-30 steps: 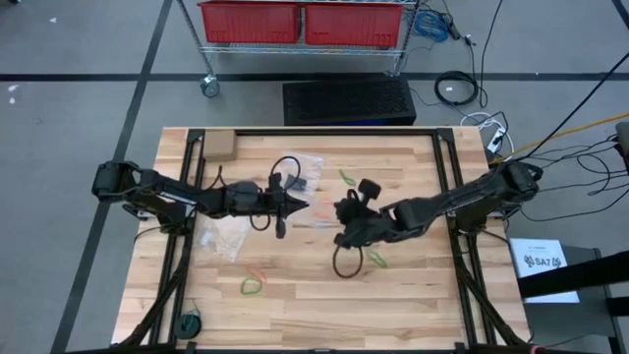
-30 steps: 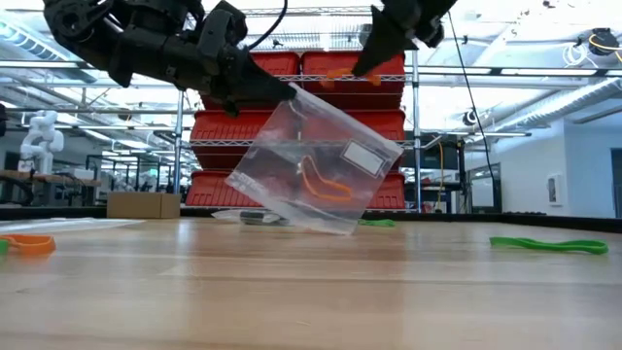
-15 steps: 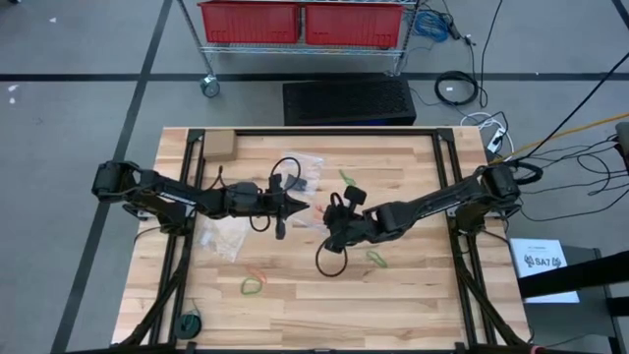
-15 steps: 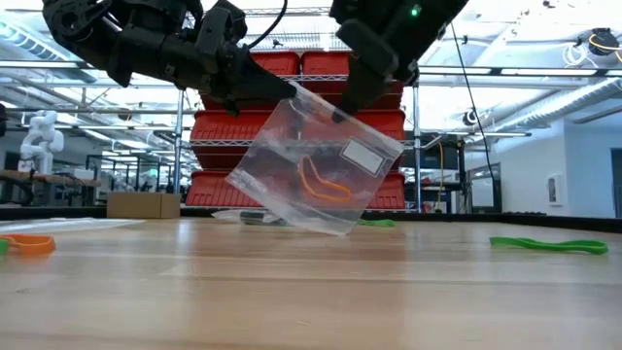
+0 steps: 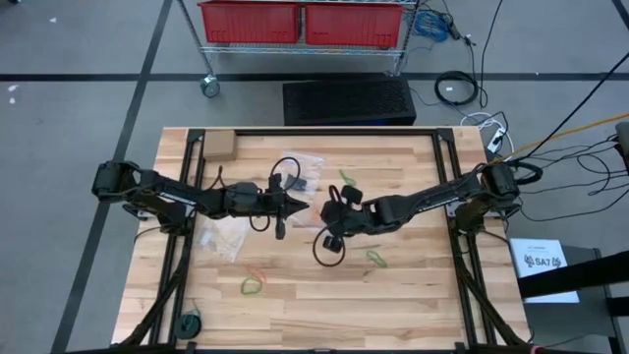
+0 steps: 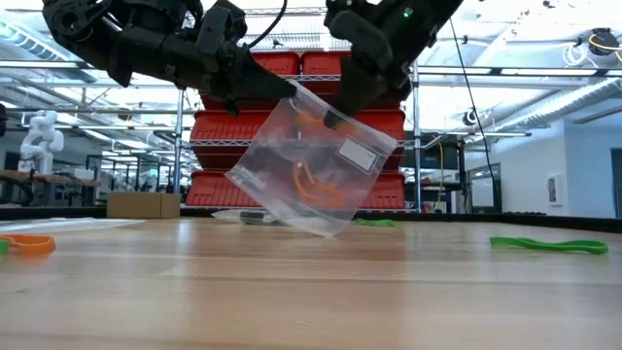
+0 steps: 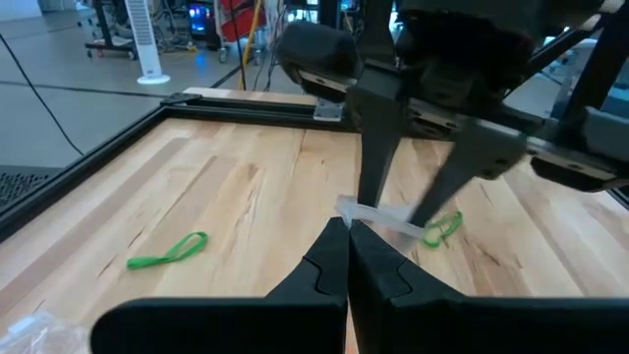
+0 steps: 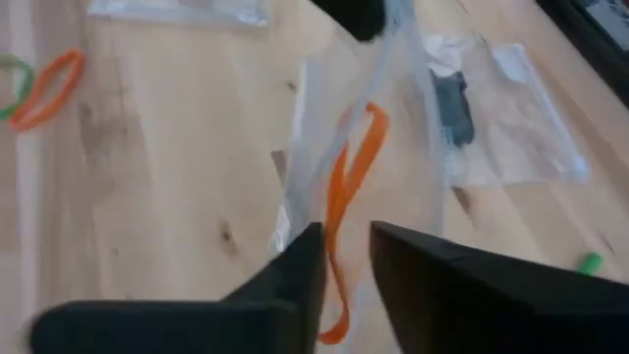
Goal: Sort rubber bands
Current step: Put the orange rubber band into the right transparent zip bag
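Wooden table [image 5: 413,305]. Left gripper [image 6: 277,95], fingers pressed together, pinches the clear zip bag [image 6: 311,160] aloft by its top edge. Right gripper [image 8: 344,261], jaws narrowly parted, at the bag's mouth. Orange rubber bands [image 6: 309,185] hang inside the bag; green rubber bands [image 6: 549,246] lie on the table.

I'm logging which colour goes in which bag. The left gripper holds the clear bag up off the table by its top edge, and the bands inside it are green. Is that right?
Not quite: the bands inside the clear bag are orange, not green, as the low view shows. The left gripper does hold it up by its top edge, while green bands lie loose on the table.
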You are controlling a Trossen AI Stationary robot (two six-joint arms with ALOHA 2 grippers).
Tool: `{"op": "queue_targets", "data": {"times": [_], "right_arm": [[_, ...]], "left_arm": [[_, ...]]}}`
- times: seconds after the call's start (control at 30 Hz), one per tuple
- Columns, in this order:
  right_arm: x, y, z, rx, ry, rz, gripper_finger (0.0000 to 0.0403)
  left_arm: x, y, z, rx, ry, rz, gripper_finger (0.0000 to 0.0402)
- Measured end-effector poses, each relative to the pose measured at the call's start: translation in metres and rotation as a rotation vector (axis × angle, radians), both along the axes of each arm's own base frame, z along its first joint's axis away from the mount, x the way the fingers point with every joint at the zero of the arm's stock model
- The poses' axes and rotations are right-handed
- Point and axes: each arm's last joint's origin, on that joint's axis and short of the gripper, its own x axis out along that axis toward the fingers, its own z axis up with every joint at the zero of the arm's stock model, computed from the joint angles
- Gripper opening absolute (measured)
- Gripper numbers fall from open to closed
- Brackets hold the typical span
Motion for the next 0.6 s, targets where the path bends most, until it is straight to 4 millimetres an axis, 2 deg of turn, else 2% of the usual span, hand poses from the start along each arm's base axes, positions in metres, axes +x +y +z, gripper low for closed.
{"op": "queue_targets", "data": {"times": [0.2,0.3,0.43,0.6], "right_arm": [[0.003,-0.003,0.001,0.043,-0.022,0.016,0.0196],[0.003,-0.004,0.001,0.081,-0.016,0.041,0.0236],[0.000,-0.004,0.009,0.116,-0.028,0.070,0.0263],[-0.008,0.005,0.025,0.121,-0.075,0.103,0.0269]], "left_arm": [[0.000,0.000,-0.001,-0.001,0.006,0.000,0.0000],[0.000,0.000,-0.001,-0.001,0.008,-0.001,0.0000],[0.000,0.000,-0.001,0.001,0.014,0.007,0.0000],[-0.005,0.001,-0.007,0.016,0.072,0.044,0.0000]]}}
